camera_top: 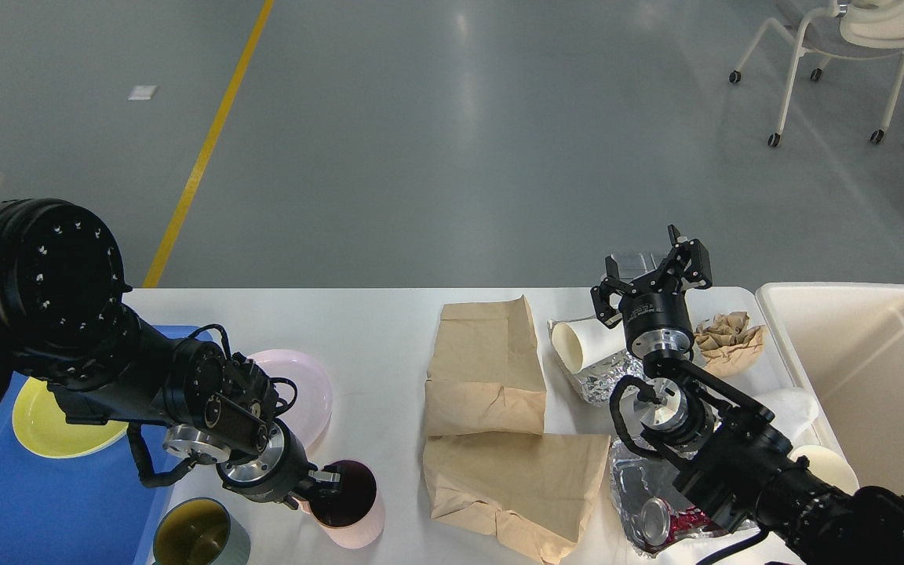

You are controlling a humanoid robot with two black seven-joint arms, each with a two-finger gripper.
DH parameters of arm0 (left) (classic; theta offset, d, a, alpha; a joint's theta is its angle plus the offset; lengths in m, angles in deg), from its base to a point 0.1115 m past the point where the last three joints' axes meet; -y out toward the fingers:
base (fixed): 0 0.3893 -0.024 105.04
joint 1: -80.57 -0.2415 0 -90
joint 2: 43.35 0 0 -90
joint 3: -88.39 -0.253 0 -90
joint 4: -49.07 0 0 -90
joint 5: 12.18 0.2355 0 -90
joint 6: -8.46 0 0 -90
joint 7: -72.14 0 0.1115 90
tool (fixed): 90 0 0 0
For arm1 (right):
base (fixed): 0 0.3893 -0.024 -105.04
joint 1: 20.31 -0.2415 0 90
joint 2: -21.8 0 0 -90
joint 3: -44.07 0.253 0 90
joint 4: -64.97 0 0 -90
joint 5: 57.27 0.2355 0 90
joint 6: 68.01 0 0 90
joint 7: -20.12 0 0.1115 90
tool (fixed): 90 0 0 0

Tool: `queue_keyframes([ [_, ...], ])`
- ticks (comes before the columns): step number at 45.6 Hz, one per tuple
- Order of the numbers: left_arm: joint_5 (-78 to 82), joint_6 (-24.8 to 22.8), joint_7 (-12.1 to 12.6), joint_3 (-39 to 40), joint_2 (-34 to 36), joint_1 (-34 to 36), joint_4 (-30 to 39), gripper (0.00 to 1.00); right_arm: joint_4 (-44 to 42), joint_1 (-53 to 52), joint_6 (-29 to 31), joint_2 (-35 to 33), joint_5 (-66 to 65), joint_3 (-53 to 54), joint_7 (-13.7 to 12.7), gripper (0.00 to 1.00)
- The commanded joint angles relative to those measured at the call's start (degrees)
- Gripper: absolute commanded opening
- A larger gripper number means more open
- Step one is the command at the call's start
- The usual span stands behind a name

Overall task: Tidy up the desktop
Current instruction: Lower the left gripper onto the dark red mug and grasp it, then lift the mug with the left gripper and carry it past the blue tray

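White desktop (373, 329), cluttered and lying flat

A large white matte top with rounded far corners, it spans the lower half of the view from 9 o'clock to 3 o'clock; bare surface shows at its centre-left and along the far edge, with clutter covering both ends.

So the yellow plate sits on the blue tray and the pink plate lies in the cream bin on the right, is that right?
Not quite. The head view shows the pink plate lying on the white desktop, beside the blue tray, not in the cream bin. The yellow plate does sit on the tray.
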Motion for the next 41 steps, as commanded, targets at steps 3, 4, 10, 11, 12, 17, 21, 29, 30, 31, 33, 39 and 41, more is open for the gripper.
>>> queue_keyframes([
  [3, 0.0, -5.5, -0.03, 0.03, 0.36, 2.61, 0.0, 0.07, 0.0, 0.08, 0.0, 0.0, 0.0, 0.0, 0.0, 1.0],
  [4, 0.0, -6.29, -0.11, 0.03, 0.45, 3.22, 0.0, 0.06, 0.0, 0.08, 0.0, 0.0, 0.0, 0.0, 0.0, 1.0],
  [10, 0.0, -11.83, -0.11, 0.03, 2.91, 8.4, 0.0, 0.03, 0.0, 0.08, 0.0, 0.0, 0.0, 0.0, 0.0, 1.0],
  [11, 0.0, -12.71, -0.11, 0.03, 3.52, 9.28, 0.0, 0.03, 0.0, 0.08, 0.0, 0.0, 0.0, 0.0, 0.0, 1.0],
  [12, 0.0, -13.67, -0.11, 0.03, 4.05, 10.25, 0.0, 0.03, 0.0, 0.08, 0.0, 0.0, 0.0, 0.0, 0.0, 1.0],
  [17, 0.0, -18.77, -0.03, -0.41, 6.77, 15.78, -0.01, 0.01, 0.0, 0.08, -0.09, 0.0, 0.0, 0.0, 0.0, 1.0],
  [21, 0.0, -25.08, -0.03, -1.37, 10.19, 21.92, 0.0, 0.0, 0.0, 0.08, 0.0, 0.0, 0.0, 0.0, 0.0, 1.0],
  [29, 0.0, -37.92, -0.2, -5.68, 14.95, 32.31, 0.08, 0.0, 0.0, 0.08, 0.0, 0.0, 0.0, 0.0, 0.0, 1.0],
  [30, 0.0, -39.24, -0.29, -6.29, 15.56, 33.54, 0.17, 0.0, 0.0, 0.08, 0.0, 0.0, 0.0, 0.0, 0.0, 1.0],
  [31, 0.0, -40.3, -0.38, -6.82, 16.18, 34.94, 0.17, 0.0, 0.0, 0.08, 0.0, 0.0, 0.0, 0.0, 0.0, 1.0],
  [33, 0.0, -42.32, -0.64, -7.96, 17.15, 37.49, 0.08, 0.0, 0.0, 0.08, 0.0, 0.0, -0.09, 0.0, 0.0, 1.0],
  [39, 0.0, -45.04, -1.17, -11.74, 19.43, 45.05, 0.17, 0.0, 0.0, 0.08, 0.0, 0.0, 0.0, 0.0, 0.0, 1.0],
  [41, 0.0, -45.04, -1.17, -12.71, 20.4, 46.37, 0.17, 0.0, 0.0, 0.08, 0.0, 0.0, 0.0, 0.0, 0.0, 1.0],
])
